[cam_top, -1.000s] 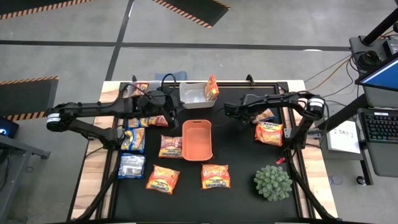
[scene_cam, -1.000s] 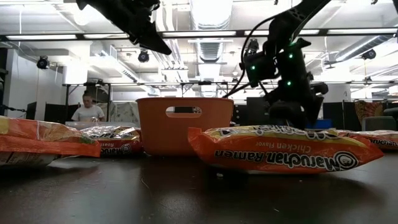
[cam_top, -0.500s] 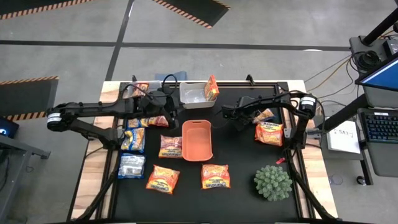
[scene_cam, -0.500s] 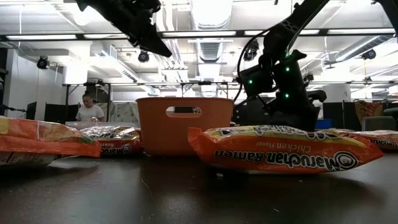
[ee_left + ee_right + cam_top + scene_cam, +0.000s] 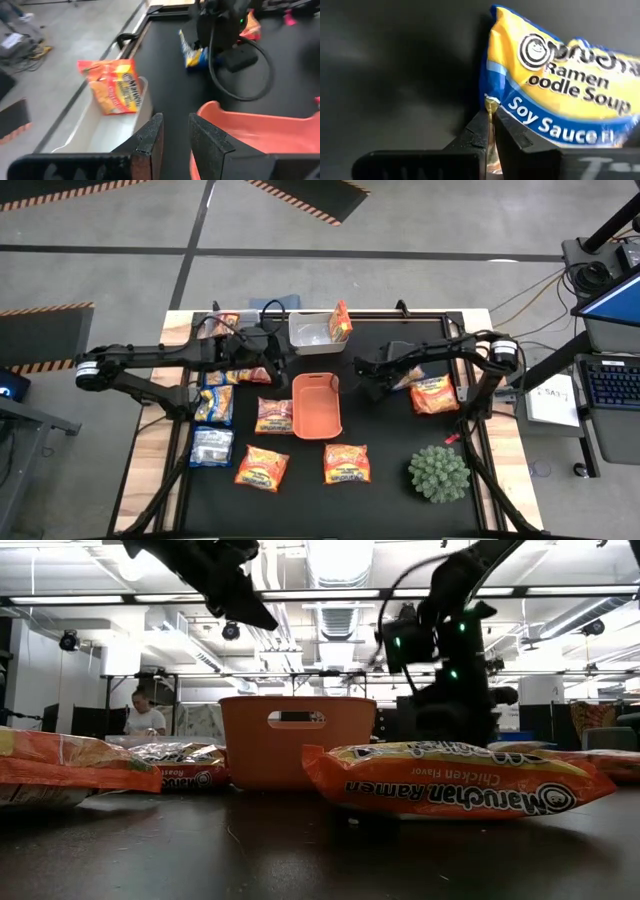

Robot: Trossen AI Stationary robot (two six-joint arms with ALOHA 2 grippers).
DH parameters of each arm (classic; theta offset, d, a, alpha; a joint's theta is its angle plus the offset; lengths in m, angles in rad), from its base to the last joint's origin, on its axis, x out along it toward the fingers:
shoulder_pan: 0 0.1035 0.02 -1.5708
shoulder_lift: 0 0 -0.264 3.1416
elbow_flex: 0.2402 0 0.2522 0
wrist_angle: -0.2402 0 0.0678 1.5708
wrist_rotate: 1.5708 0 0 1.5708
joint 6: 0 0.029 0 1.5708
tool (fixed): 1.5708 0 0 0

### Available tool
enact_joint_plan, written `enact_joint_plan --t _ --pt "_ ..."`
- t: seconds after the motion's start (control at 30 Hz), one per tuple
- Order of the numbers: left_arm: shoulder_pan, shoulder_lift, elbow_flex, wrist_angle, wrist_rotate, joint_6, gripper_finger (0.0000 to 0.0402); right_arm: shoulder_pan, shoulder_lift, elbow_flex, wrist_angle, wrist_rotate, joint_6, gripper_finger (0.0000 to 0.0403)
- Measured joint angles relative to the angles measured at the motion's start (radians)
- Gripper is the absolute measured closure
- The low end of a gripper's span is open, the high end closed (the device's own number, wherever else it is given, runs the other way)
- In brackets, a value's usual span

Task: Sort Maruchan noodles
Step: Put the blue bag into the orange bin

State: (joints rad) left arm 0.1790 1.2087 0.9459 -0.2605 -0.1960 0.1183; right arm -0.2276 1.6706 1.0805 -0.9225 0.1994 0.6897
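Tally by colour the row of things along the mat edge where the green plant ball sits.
Orange noodle packets: 2
Silvery-blue noodle packet: 1
Green plant ball: 1
Total: 4

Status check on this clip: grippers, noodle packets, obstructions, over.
Right gripper shut on blue-and-yellow soy sauce packet. Left gripper empty, above grey bin and orange tray. Nothing in the way.

We see an industrial lab hall: concrete floor (image 5: pixel 400 220) with hazard-striped tape (image 5: pixel 300 198), ceiling strip lights (image 5: pixel 560 590), exposed ducts (image 5: pixel 340 615), monitor (image 5: pixel 612 305) beside the worktop (image 5: pixel 390 430).
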Motion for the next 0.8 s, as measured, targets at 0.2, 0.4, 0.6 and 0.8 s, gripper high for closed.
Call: enact_joint_plan --t 0.2,0.4,0.6,0.8 --pt "-0.023 0.0 0.0 0.046 0.05 -0.015 0.0326 0.119 -0.034 0.006 0.199 -0.027 0.026 0.0389" --pt "-0.047 0.0 -0.001 0.098 0.051 -0.019 0.0326 0.143 -0.048 0.006 0.222 -0.016 0.067 0.0342" --pt "-0.069 0.0 -0.002 0.113 0.051 -0.036 0.0326 0.142 -0.088 0.006 0.221 0.003 0.025 0.0253" --pt "-0.093 0.027 -0.006 0.152 0.051 -0.064 0.0326 0.142 -0.201 -0.007 0.217 0.005 -0.055 0.0185"
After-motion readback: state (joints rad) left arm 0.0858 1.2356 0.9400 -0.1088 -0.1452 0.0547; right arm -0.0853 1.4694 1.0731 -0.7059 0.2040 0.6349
